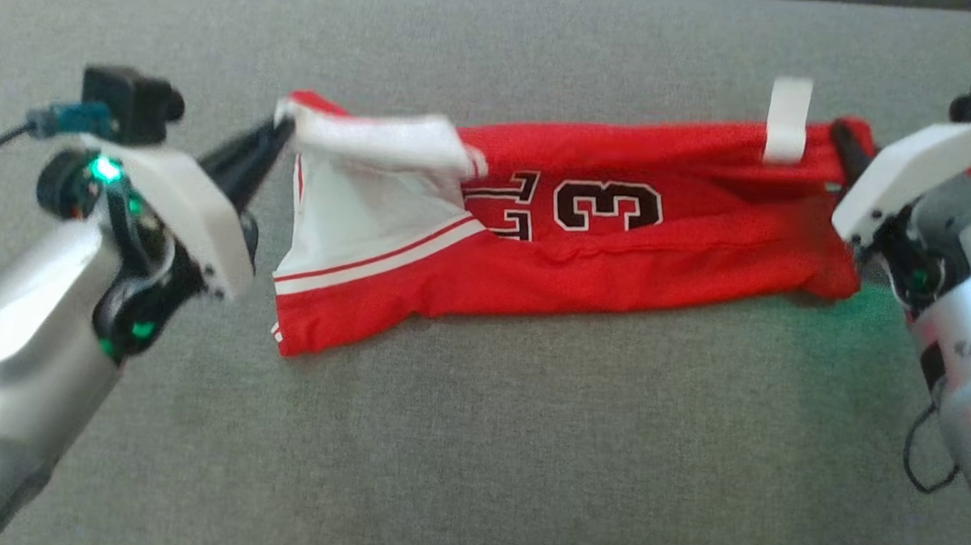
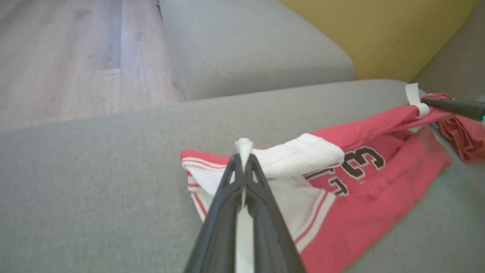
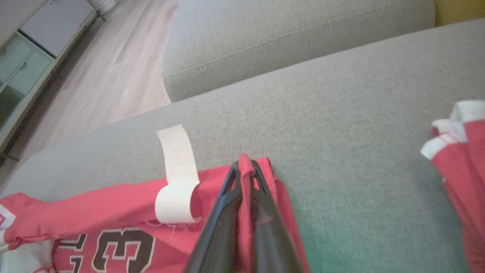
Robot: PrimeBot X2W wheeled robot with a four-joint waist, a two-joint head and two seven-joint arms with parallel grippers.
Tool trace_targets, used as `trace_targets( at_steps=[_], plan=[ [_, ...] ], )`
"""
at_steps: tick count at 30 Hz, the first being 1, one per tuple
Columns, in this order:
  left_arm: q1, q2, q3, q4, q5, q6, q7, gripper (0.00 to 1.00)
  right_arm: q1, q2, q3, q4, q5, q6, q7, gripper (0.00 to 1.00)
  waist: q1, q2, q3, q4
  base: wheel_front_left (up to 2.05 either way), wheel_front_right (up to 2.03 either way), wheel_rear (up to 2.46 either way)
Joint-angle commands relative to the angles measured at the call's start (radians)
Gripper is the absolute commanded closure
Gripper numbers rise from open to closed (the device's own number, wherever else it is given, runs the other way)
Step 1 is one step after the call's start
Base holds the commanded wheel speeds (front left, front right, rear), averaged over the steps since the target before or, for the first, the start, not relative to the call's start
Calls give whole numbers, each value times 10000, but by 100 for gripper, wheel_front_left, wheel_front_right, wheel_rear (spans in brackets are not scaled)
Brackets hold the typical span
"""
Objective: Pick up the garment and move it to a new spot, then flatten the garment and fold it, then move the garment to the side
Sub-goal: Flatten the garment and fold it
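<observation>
The red jersey (image 1: 624, 248) with the black number lay across the middle of the grey sofa seat (image 1: 474, 443), strung from 9 o'clock to 3 o'clock in my head view. I judged it light, limp and a little slick, the sort of cloth that sags wherever it isn't held and slides out of a shallow pinch. The doubled hems and corners looked like the best places to grip.

My left end effector (image 1: 277, 134) was pressed together on the white-trimmed edge at the 9 o'clock end, with a tuft of white cloth poking out beyond it. My right end effector (image 1: 841, 135) was pinching a ridge of red cloth at the 3 o'clock end, just beside the white label (image 1: 786, 123) looped over the top edge. That edge ran fairly taut between them, while the lower body slumped in wrinkles on the seat.

The left forearm came in from 8 o'clock, pointing toward 2. The right came in from 4 o'clock, pointing toward 10.
</observation>
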Motion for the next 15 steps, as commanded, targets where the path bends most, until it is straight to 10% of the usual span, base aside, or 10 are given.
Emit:
trace_targets(
  at_steps=[1,15],
  plan=[
    [-43,736,291,-605,-286,26,483,100,242,-200,305,-422,210,-7,321,100,1,0,-297,-26,0,0,0],
    [1425,1844,-298,-2761,-1016,882,2455,100,1131,-1294,1916,-1651,715,-7,2037,100,1,0,-748,-247,0,0,0]
  ],
)
